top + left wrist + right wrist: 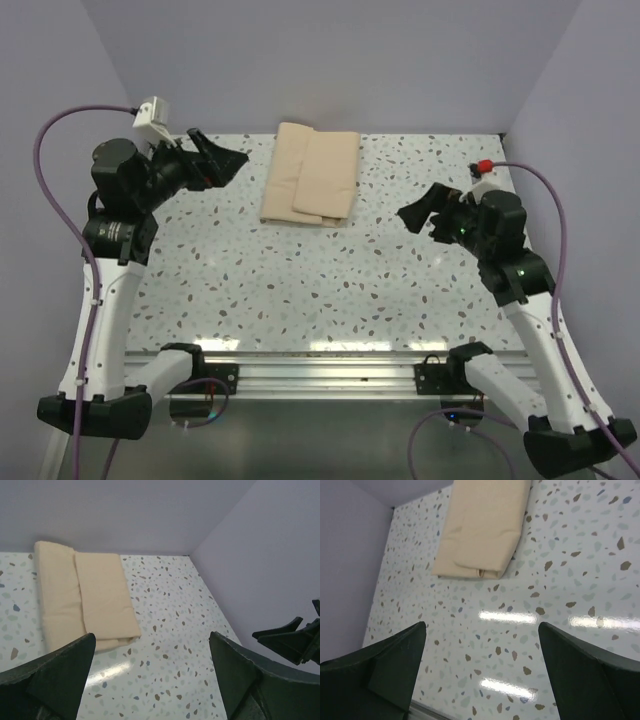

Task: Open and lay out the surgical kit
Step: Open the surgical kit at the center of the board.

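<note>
The tan cloth wrap (311,173) lies folded flat at the far middle of the bench (300,290), its contents hidden. The left gripper (215,160) and right gripper (425,213) hover on either side, well apart from it. Both are spread wide, empty and angled inward, probably lining up on the flap edges.

- Bench (300,280): pale speckled top, lavender walls (330,60) closing it in at the far side and both ends.
- Cloth wrap (311,173): tan-beige, folded shut, lying flat at the far middle of the bench. A lengthwise fold line shows, with the right flap over the left.
- Left gripper (222,155): far left, jaws apart, aimed toward the wrap, near it but not touching.
- Right gripper (420,210): right of the wrap, jaws apart, aimed left, clear of it.
- Purple cable (62,190) loops off the left arm.
</note>
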Robot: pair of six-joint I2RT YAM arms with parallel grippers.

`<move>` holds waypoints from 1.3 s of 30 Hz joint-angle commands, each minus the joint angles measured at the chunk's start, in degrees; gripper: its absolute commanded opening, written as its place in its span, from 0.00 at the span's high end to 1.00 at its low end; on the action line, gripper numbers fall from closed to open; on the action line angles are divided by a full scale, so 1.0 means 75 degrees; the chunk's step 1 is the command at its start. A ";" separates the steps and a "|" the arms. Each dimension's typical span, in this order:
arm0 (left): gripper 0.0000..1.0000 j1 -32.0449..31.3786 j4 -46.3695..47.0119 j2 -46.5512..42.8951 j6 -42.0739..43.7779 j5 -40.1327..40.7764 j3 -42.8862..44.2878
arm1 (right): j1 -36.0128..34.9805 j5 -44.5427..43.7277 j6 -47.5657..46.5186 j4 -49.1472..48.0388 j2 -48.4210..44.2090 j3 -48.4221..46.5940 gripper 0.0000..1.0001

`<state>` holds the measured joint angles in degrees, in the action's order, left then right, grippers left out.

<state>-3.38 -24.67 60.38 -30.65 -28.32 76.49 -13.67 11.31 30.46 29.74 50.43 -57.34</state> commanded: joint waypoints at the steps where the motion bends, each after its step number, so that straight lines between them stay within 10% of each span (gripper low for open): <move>1: 0.00 0.0040 0.0673 -0.0433 -0.0703 -0.0279 0.0550 | -0.0180 -0.2253 0.0798 0.1482 -0.0665 -0.0162 0.02; 6: 0.00 0.0029 0.2575 -0.0902 -0.2439 -0.1334 -0.2065 | -0.0204 -0.0607 0.1165 0.0463 -0.0129 0.0698 0.02; 13: 0.00 -0.0159 -0.0763 -0.1418 -0.0543 0.1665 -0.1504 | -0.1117 -0.1800 -0.0088 0.1236 0.2317 -0.1901 0.02; 28: 0.06 -0.0487 -0.2171 -0.1887 -0.0812 0.1537 -0.2184 | -0.4060 -0.3864 -0.1085 0.4778 1.0547 -1.1558 0.07; 39: 0.05 -0.0534 -0.3823 -0.1911 0.0043 0.2685 -0.1012 | -0.4072 -0.3665 -0.1038 0.2985 1.2292 -1.1596 0.07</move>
<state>-7.16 -48.31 45.71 -33.28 -10.28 65.91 -44.45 -15.94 23.53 56.82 140.27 -140.84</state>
